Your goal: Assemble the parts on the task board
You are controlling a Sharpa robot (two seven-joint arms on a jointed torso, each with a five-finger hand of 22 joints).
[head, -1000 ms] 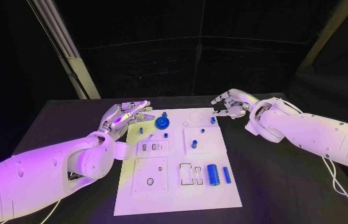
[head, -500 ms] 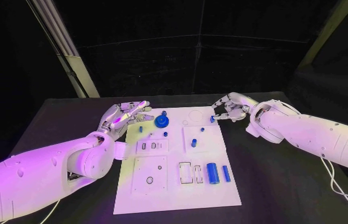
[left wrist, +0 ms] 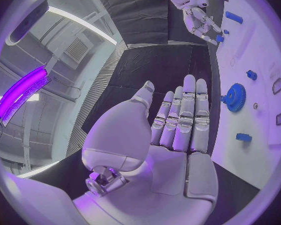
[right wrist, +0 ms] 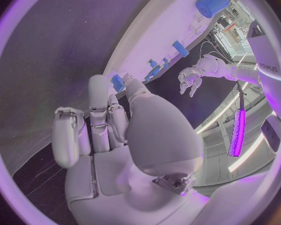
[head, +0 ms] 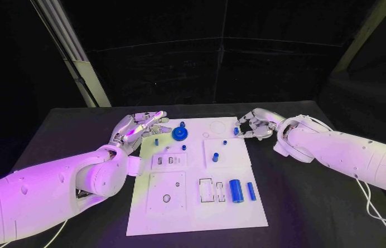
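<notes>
While resting over the far right edge of the task board (head: 197,203), right hand (head: 256,124) curled, thumb and a finger open around a small blue peg (head: 236,131) at that edge; same pose seen from the right wrist, blue peg (right wrist: 118,82) at the fingertips (right wrist: 129,85). Left hand (head: 138,126) off the board's far left corner, flat, fingers straight and lying side by side, holding nothing; in the left wrist view, palm up with fingers (left wrist: 189,116) together, thumb set slightly apart.

On the board's far part, near the left hand: blue gear (head: 180,134), with a small blue piece (head: 156,142) just beside the left edge and another small blue stud (head: 183,147) nearer the middle. Toward the middle, a short blue pin (head: 216,159) standing upright. Near the right edge, closer to the robot: thick blue cylinder (head: 236,191) and thin blue rod (head: 251,191), lying side by side, apart. Board itself lying in the middle of the black table (head: 313,203).
</notes>
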